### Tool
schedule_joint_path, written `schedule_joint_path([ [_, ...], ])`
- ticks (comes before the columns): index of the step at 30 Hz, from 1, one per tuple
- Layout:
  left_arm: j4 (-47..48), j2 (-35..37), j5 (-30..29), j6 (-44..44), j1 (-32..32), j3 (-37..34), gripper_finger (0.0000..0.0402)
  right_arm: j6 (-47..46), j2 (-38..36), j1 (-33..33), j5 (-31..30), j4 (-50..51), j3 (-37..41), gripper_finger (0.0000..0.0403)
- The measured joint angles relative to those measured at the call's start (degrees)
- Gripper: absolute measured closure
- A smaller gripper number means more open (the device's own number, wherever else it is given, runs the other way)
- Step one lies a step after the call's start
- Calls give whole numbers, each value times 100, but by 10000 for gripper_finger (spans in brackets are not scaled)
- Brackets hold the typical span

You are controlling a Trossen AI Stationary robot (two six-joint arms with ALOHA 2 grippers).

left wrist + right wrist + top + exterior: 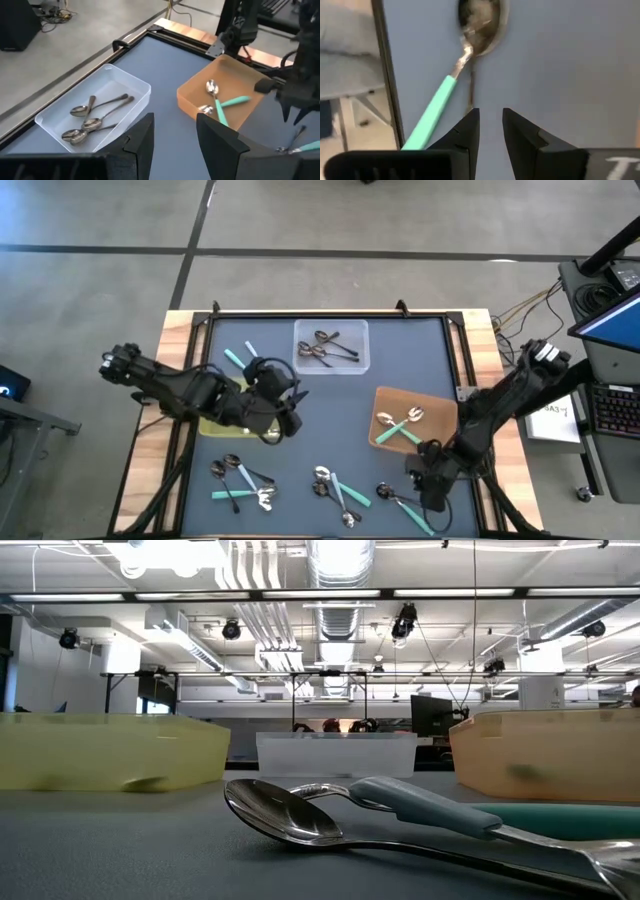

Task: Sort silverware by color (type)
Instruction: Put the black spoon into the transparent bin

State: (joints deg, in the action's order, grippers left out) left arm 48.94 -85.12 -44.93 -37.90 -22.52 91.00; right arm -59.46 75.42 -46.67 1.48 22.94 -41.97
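Observation:
Silverware lies in loose heaps on the dark mat: one at the near left (240, 480), one at the near middle (335, 490), one at the near right (398, 498). Metal spoons (90, 122) lie in the clear tray (350, 362). Teal-handled pieces (222, 105) lie in the orange-brown tray (435, 405). My left gripper (175, 120) hangs open by the yellow tray (212, 425), nothing between its fingers. My right gripper (491, 112) stands open, pointing down over the near-right heap, just short of a teal-handled spoon (440, 100) and a thin metal handle (471, 92).
A teal-handled piece and a pale-handled one (240, 356) lie on the mat left of the clear tray. A raised black frame (330, 315) and wooden borders edge the mat. In the low view a spoon bowl (285, 812) lies close to the camera, the three trays behind it.

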Motion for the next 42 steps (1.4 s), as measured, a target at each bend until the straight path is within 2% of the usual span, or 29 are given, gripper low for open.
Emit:
schedule_joint_path([
  [6,-45,0,-151,-24,-65,-2,272,600,938,-67,2,-69,-361,313],
  [12,-48,0,-156,-19,-64,-2,272,1098,1524,-58,132,-83,-687,302],
  [17,-3,0,-158,-17,-64,-2,272,1153,1599,-56,309,235,-954,308],
  [24,17,0,-164,-16,-64,-2,272,1160,1288,-71,-422,1909,-1340,313],
  [27,62,0,-163,-5,-64,-2,272,953,1185,-71,-414,2161,-1352,310],
  [32,148,0,-157,7,-64,-2,272,416,1041,-160,241,1129,-1371,315],
  [36,172,0,-151,-8,-64,-2,272,475,1037,-396,230,54,-1424,323],
  [42,191,0,-148,35,-64,-2,272,432,1463,-573,-59,228,-1391,320],
])
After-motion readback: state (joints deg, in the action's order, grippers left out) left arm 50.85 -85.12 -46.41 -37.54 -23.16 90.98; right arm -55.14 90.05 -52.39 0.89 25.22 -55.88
